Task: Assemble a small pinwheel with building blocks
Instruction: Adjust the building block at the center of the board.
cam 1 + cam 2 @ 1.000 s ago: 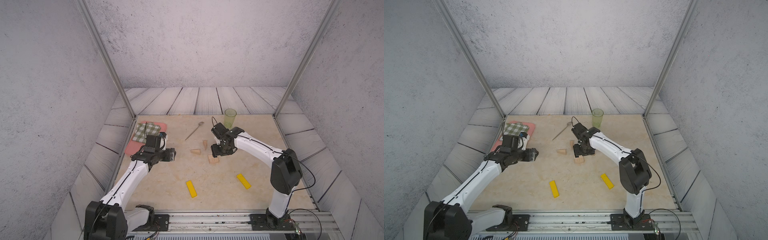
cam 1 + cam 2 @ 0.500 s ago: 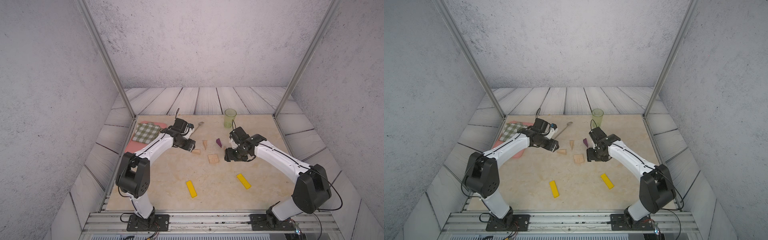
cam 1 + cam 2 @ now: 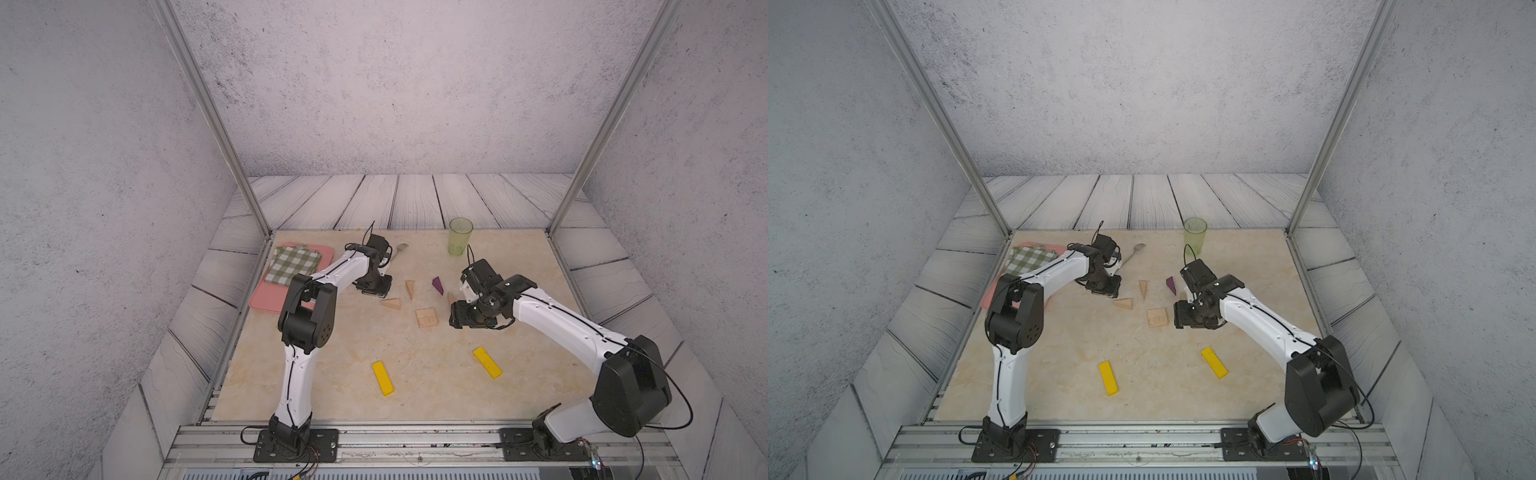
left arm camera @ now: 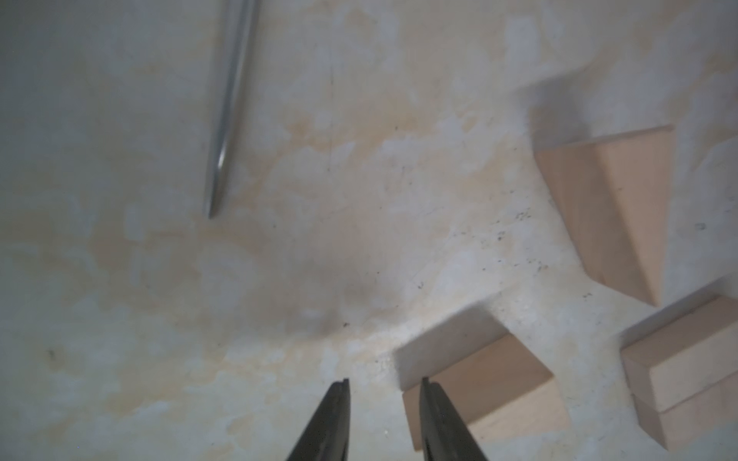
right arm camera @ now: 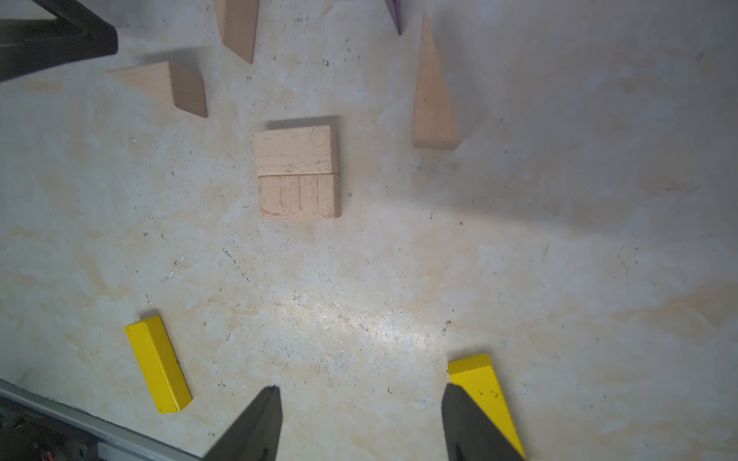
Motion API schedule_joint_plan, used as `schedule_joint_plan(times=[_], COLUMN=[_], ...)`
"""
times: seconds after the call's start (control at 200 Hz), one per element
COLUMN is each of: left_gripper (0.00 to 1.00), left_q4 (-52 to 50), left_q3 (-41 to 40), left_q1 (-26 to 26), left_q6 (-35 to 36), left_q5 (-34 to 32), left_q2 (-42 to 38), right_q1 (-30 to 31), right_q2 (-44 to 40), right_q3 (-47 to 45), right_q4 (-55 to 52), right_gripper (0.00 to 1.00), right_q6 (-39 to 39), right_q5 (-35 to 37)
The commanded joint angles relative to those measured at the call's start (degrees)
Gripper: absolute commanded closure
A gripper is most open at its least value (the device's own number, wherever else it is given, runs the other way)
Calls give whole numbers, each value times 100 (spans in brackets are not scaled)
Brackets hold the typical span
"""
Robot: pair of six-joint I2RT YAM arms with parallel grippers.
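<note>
Two yellow bars [image 3: 383, 377] lie loose at lower centre of a top view; mid-frame the wooden square [image 3: 427, 318] is made, the right end effector [image 3: 455, 318] open and empty just right of it. Beyond, wooden wedges [image 3: 391, 303] and the purple wedge [image 3: 437, 285] lie apart from it, so placing them likely comes next: the left end effector [image 3: 376, 290], open and empty, is free to take one.
</note>
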Motion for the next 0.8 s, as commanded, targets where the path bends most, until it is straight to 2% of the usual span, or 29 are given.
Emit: schedule_joint_plan(times=[0.0, 0.44, 0.796], left_gripper=[67, 67, 67], left_q4=[-135, 752, 1630], left_q3=[-193, -1327, -2412], left_q1=[1, -172, -475], left_q6=[-192, -304, -1104], left_q5=[-190, 599, 1045], left_q2=[-101, -723, -1533], right_q1=[-1, 26, 357], right_q2=[-158, 281, 1284], right_q3=[-26, 188, 1029], right_q4=[-70, 108, 142], right_gripper=[32, 33, 33], right_q6=[53, 110, 194], right_q5=[-60, -253, -96])
